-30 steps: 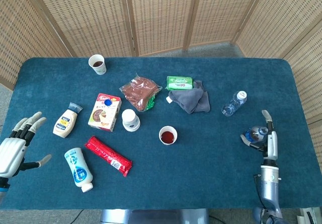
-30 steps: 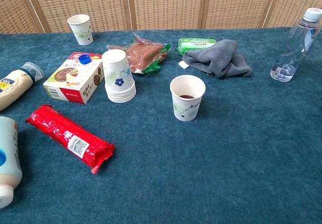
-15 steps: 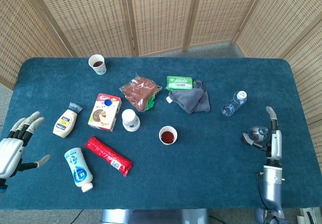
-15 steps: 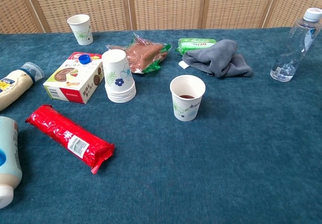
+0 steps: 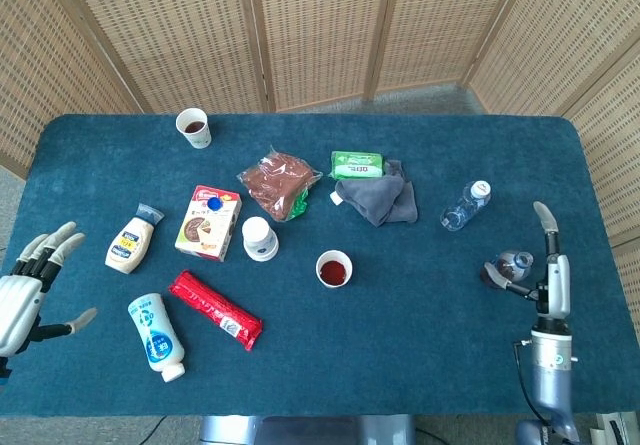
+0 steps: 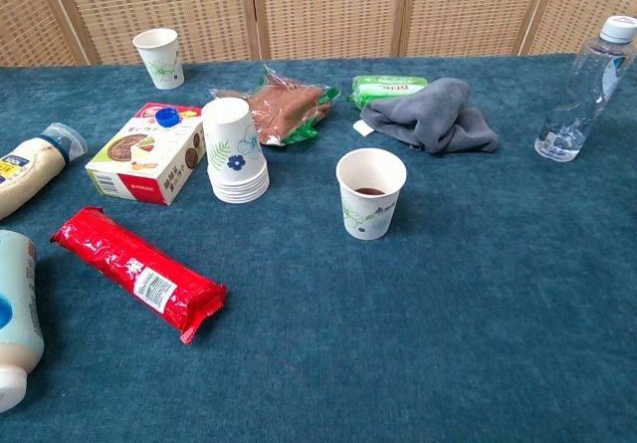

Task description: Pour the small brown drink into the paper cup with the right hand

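Tabletop (image 5: 420, 345): blue cloth, bearing all items.

Right robot hand (image 5: 535, 270): near right edge, seen edge-on; empty.

Left robot hand (image 5: 25, 290): fingers spread, empty.

Small brown drink (image 5: 193, 126): paper cup at far left; likely light, crushable, spillable. Grasp mid-wall, gently, upright.

Paper cup (image 6: 370, 193): mid-table, holding brown liquid.

Chest view, lower left: white bottle (image 6: 15, 319) cut by frame edge. Mayonnaise bottle (image 6: 30, 169) likewise, mid left. Head view, lower left: left hand (image 5: 25, 290) partly cropped.
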Robot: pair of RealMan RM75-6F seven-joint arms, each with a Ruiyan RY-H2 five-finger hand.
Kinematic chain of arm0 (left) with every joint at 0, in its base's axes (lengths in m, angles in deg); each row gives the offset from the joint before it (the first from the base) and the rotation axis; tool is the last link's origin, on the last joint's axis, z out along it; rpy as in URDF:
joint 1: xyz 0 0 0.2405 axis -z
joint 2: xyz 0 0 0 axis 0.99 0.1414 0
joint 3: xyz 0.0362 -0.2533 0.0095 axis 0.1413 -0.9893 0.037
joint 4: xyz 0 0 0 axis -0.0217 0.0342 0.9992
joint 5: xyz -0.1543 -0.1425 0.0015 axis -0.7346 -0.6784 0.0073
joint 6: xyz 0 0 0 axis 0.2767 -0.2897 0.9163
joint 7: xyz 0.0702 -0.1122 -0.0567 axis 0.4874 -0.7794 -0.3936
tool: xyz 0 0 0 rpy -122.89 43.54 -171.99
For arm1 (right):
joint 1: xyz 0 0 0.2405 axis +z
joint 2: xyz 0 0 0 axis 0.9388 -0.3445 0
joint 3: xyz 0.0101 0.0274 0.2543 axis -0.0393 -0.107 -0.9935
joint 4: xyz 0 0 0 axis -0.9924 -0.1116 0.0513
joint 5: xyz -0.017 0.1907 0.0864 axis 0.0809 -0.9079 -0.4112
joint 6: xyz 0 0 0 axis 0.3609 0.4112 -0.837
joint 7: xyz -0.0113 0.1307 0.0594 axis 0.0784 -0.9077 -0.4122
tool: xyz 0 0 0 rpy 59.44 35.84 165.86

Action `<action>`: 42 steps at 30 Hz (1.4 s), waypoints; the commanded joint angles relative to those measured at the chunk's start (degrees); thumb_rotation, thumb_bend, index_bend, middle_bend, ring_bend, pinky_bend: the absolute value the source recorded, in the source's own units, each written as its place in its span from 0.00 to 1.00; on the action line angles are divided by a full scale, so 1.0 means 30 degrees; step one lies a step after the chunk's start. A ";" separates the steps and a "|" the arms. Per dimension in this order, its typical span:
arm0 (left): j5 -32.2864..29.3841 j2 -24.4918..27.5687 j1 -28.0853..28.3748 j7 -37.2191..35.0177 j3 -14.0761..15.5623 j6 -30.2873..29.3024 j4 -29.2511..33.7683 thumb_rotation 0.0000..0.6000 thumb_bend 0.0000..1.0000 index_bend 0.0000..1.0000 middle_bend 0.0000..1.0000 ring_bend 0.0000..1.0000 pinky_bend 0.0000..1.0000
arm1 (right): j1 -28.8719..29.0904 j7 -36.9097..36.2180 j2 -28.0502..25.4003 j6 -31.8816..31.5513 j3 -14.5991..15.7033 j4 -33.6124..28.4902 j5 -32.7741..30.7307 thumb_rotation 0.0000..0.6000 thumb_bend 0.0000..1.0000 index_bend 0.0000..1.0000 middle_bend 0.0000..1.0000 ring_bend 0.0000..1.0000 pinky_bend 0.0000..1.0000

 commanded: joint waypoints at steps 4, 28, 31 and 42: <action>0.0038 -0.0065 0.0012 0.0229 0.0035 0.0048 0.0060 1.00 0.26 0.00 0.00 0.00 0.00 | -0.0030 0.0311 -0.1316 -0.0212 0.0794 -0.1500 0.1310 1.00 0.06 0.00 0.00 0.00 0.00; -0.1902 -0.1393 -0.1036 0.5744 0.0009 -0.0589 0.1415 1.00 0.26 0.00 0.00 0.00 0.00 | -0.0896 0.9310 -0.4244 -0.0539 0.2377 -0.1362 0.2162 1.00 0.00 0.00 0.00 0.00 0.02; -0.2384 -0.1535 -0.1199 0.5818 0.0079 -0.0455 0.1372 1.00 0.26 0.00 0.00 0.00 0.00 | -0.1115 1.0003 -0.4603 -0.0503 0.2540 -0.1745 0.2072 1.00 0.00 0.00 0.00 0.00 0.02; -0.3558 -0.2140 -0.1891 0.7496 -0.0265 -0.1346 0.1222 1.00 0.26 0.00 0.00 0.00 0.00 | -0.1739 1.3163 -0.5446 -0.0686 0.3059 -0.3032 0.2174 1.00 0.00 0.00 0.00 0.00 0.00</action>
